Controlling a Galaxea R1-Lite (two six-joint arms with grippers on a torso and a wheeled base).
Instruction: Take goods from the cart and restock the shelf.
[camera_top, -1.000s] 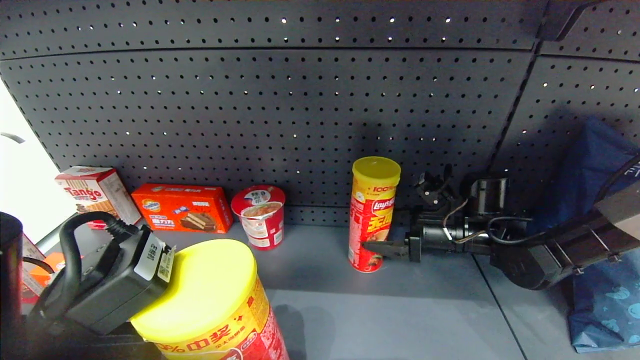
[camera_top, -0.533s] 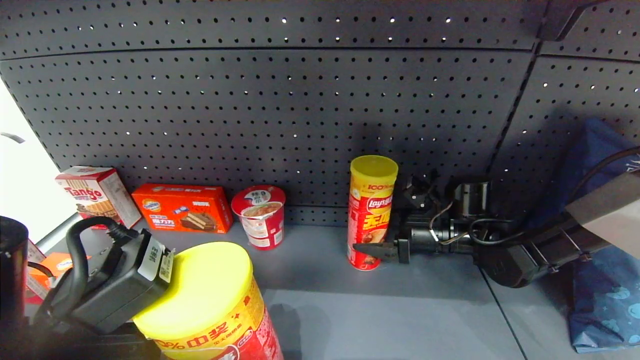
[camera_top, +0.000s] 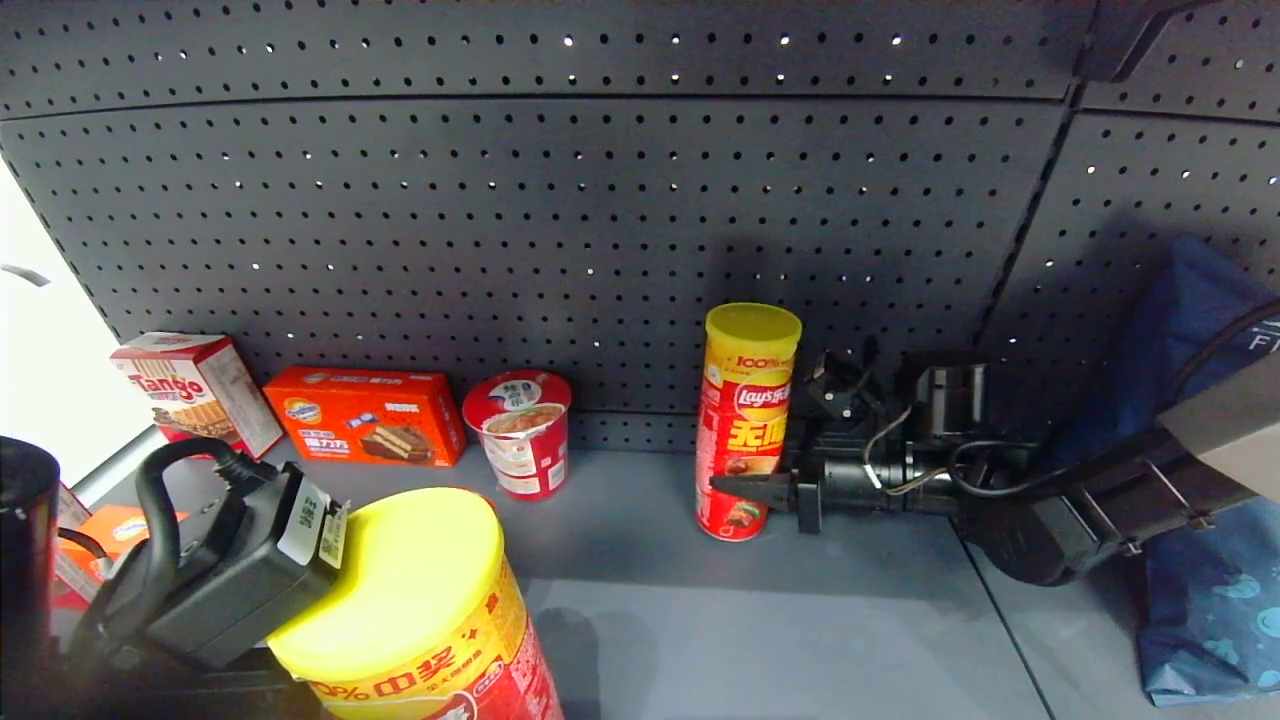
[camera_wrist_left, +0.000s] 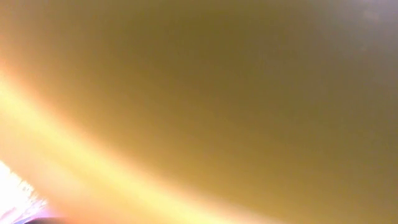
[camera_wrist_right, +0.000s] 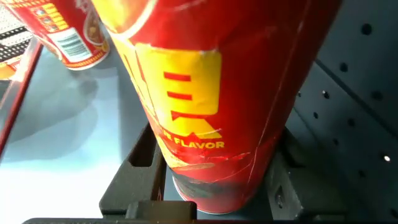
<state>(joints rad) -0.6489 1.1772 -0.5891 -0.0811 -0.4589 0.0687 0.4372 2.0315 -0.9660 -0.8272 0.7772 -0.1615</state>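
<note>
Yellow-lidded, red-bodied chip cans: two, entered as the shelf can (camera_top: 748, 420) and the near can (camera_top: 420, 610). Cardboard cartons in plain view: two, being one wafer box (camera_top: 195, 390) and one orange cake box (camera_top: 365, 415). Foil-topped red noodle cup (camera_top: 520, 435): one; patterned blue bag (camera_top: 1215, 600): one.

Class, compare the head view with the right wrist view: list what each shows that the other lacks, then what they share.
Head view adds: the wafer box, the orange cake box, a second can with a yellow lid up close, and the blue bag. Right wrist view adds: both fingers of the right gripper flanking the chips can at its base. Shared: the chips can, the noodle cup, the pegboard and the shelf.
</note>
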